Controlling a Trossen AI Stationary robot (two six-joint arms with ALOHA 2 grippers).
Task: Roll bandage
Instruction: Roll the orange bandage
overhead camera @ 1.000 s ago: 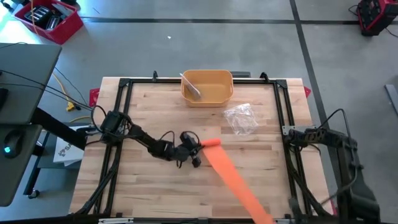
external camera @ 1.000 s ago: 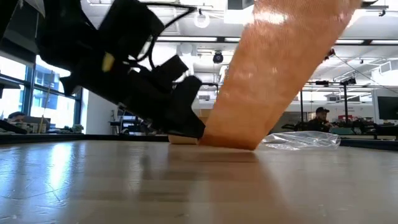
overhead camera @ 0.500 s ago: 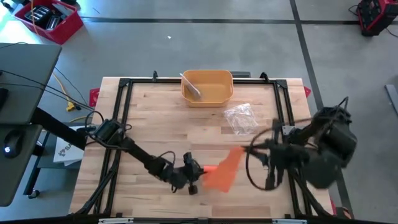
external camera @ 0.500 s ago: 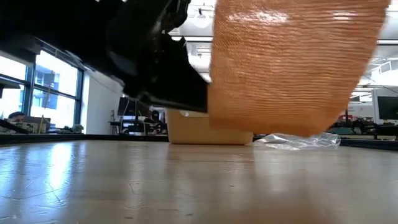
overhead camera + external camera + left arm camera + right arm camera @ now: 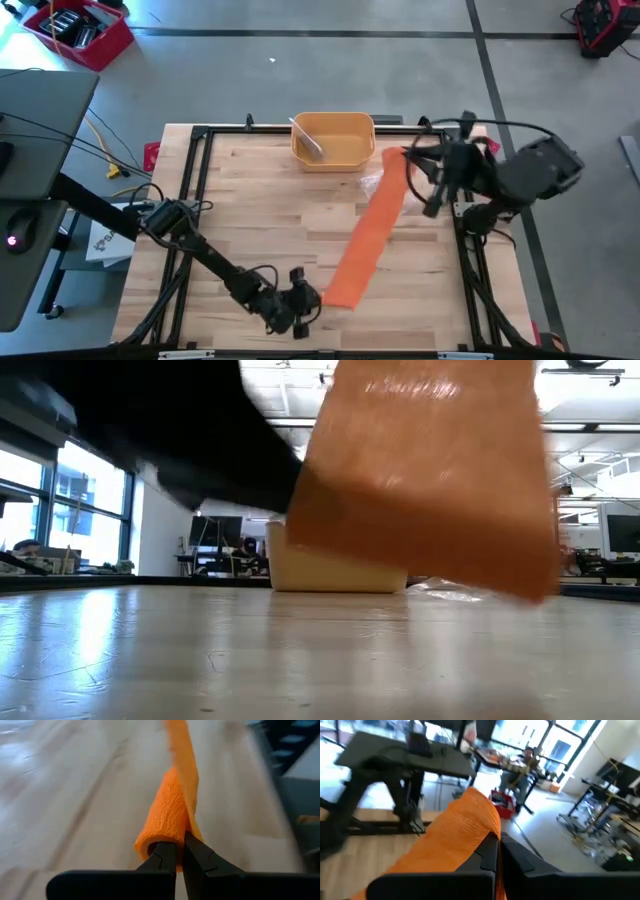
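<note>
At the table's near edge the left gripper (image 5: 300, 309) is clamped on the rolled end of the orange bandage (image 5: 368, 232), a soft crepe tube with a ribbed weave and a hollow core. From there the strip climbs slantwise, off the pale wooden table (image 5: 250, 200), to the right gripper (image 5: 408, 160), pinched shut on the far end up near the tan bin (image 5: 332, 138). The likely trouble is slack: if the right arm sags or releases early, the turns may wind loose or askew (crepe telescopes easily). A crinkled clear bag (image 5: 392, 197) lies just beside the strip and could snag it.
</note>
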